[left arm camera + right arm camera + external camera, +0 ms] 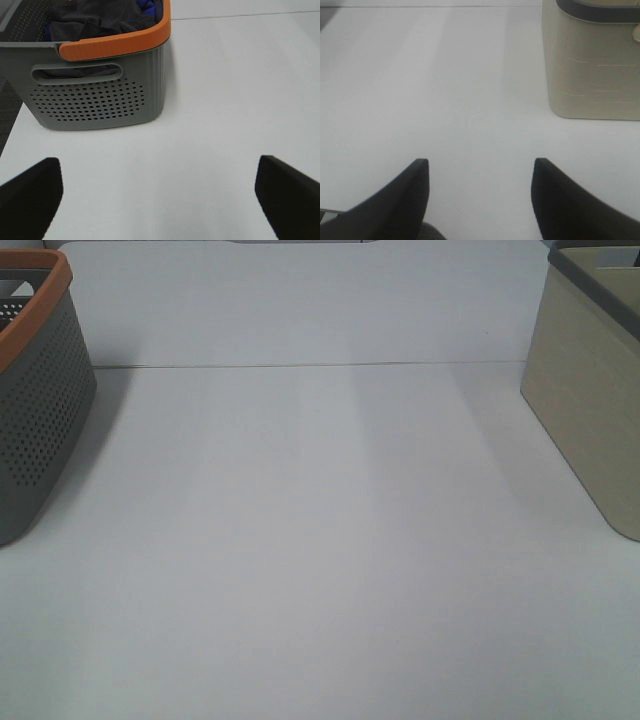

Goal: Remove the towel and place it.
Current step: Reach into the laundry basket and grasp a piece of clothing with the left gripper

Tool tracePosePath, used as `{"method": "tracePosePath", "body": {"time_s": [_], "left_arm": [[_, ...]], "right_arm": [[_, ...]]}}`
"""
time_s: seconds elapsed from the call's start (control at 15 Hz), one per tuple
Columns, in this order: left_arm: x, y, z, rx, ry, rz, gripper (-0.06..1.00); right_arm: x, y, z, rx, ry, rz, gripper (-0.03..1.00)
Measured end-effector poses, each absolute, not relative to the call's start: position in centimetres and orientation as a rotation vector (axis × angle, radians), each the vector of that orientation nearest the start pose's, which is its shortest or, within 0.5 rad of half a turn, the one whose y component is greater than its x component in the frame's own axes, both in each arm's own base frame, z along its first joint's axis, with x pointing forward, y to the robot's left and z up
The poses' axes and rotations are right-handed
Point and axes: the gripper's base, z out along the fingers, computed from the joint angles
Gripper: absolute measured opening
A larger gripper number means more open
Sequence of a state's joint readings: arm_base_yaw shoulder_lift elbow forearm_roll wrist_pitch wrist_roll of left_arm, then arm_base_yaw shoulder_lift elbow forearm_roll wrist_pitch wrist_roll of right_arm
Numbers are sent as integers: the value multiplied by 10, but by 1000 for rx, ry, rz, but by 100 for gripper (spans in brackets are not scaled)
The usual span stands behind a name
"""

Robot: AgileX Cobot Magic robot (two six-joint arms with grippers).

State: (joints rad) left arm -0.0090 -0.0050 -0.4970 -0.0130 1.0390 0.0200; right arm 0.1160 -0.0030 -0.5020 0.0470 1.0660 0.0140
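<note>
The towel (95,22) is a dark, crumpled cloth lying inside the grey perforated basket (95,100) with the orange rim. In the exterior high view only the basket's side (40,410) shows at the far left, and the towel is hidden there. My left gripper (156,160) hovers over the table a short way in front of the basket, open wide and holding nothing. My right gripper (481,161) is open and empty too, over bare table short of the beige bin (592,65). Neither gripper appears in the exterior high view.
The beige bin (590,400) with a dark rim stands at the table's right edge. A bit of blue cloth (148,6) lies beside the towel in the basket. A thin seam (310,365) crosses the white table between the two containers.
</note>
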Motion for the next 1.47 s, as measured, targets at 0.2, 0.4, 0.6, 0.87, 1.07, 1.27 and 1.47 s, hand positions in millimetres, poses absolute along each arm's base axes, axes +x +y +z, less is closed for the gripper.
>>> {"method": "tracePosePath", "body": {"time_s": [0.2,0.4,0.6,0.87,1.07,1.27,1.47], "left_arm": [[-4,-1,278,30,2020,-9,99],[-4,-1,278,30,2020,-9,99],[-4,-1,278,30,2020,-9,99],[-4,-1,278,30,2020,-9,99],[-4,-1,278,30,2020,-9,99],[-4,-1,278,30,2020,-9,99],[-4,-1,278,30,2020,-9,99]], "right_arm": [[-6,3,277,-107,2044,137,61],[-6,3,277,-107,2044,137,61],[-6,3,277,-107,2044,137,61],[-6,3,277,-107,2044,137,61],[-6,3,277,-107,2044,137,61],[-6,3,277,-107,2044,137,61],[-6,3,277,-107,2044,137,61]]}}
